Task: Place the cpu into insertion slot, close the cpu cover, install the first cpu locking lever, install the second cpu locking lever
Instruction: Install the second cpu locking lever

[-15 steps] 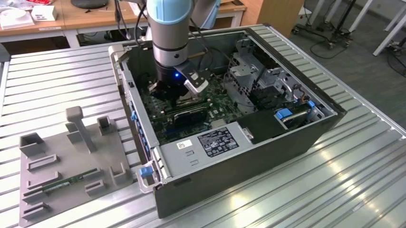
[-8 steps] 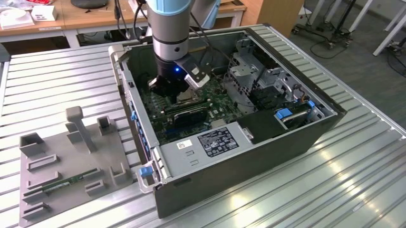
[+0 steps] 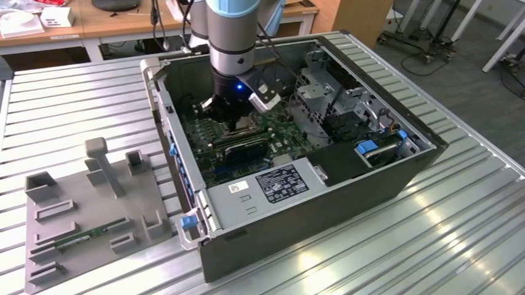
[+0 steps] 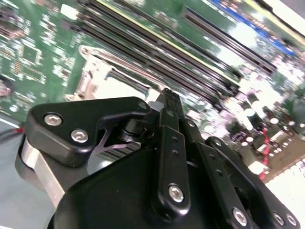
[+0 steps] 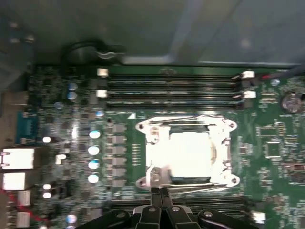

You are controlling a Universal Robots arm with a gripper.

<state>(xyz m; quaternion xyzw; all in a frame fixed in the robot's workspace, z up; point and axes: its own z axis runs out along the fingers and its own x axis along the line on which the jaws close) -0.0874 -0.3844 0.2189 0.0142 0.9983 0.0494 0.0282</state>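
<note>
Silver and pale, the small square cpu sits flat in the insertion slot, a square socket with a bright metal rim set into the green circuit board. Over it lies the cpu cover, a thin silver frame plate with one large square window through which the chip's glaring face shows; whether the frame is fully pressed down I cannot tell. One chip, one socket and one cover are all I count.

From the black gripper, the socket lies just ahead of the fingertips, which stand pressed together with no gap between them and nothing held. The tips reach the near rim of the socket frame; contact is not certain. Beyond the socket, farther from the jaws, run four long dark memory slots with white end clips.

In the exterior view the grey-and-blue arm reaches down into the open black computer case, which has one white label whose print is too small to read.
</note>
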